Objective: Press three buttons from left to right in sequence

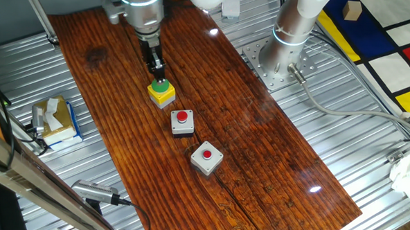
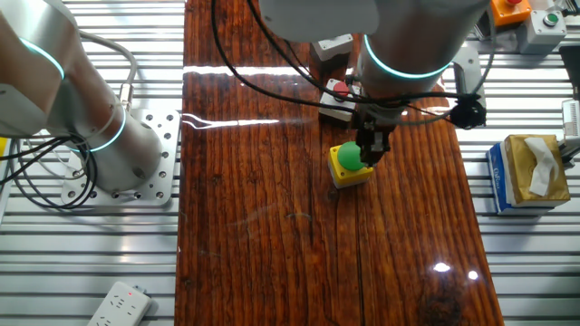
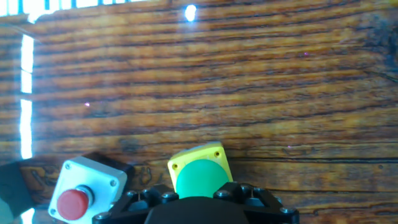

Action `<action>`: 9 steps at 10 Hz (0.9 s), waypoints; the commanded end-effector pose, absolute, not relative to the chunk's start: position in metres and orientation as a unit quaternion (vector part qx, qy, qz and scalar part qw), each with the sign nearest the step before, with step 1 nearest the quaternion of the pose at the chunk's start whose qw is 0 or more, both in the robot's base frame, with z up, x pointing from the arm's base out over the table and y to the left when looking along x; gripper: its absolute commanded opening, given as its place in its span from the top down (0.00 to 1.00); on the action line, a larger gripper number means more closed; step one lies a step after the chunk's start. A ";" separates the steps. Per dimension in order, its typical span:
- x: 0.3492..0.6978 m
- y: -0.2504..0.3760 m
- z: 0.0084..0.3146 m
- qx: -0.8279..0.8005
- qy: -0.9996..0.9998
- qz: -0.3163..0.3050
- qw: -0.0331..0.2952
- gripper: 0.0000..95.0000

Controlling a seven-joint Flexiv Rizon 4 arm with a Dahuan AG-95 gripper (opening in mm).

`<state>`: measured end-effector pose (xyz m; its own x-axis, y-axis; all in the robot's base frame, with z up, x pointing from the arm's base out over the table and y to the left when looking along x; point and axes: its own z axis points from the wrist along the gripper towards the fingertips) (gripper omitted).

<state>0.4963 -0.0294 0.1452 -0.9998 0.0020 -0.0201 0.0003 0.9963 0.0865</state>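
the gripper [image 1: 158, 77] stands upright over the yellow button box [image 1: 161, 93], its tip on or just above the green cap [image 2: 347, 157]; whether the fingers are parted or together cannot be told, since the hand view cuts the fingertips off at its lower edge. in the other fixed view the arm hides part of the white-and-black box with red cap [image 2: 337, 91]. the three boxes sit in a diagonal row on the dark wooden board [image 1: 260, 124]: yellow farthest, the white-and-black one [image 1: 182, 122] in the middle, the light grey box with red cap [image 1: 206, 157] nearest. a tissue box [image 1: 54, 119] lies off the board's left side, tissue poking out.
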 end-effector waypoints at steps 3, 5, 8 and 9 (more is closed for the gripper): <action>0.505 -0.028 0.147 0.001 0.999 0.048 0.011 0.20; 0.505 -0.028 0.147 0.006 0.999 0.052 0.011 0.20; 0.508 -0.035 0.148 0.015 0.996 0.087 0.005 0.20; 0.508 -0.042 0.149 0.013 0.995 0.094 0.007 0.20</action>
<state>0.5097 -0.0379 0.1477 -0.9996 0.0282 -0.0076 0.0265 0.9844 0.1739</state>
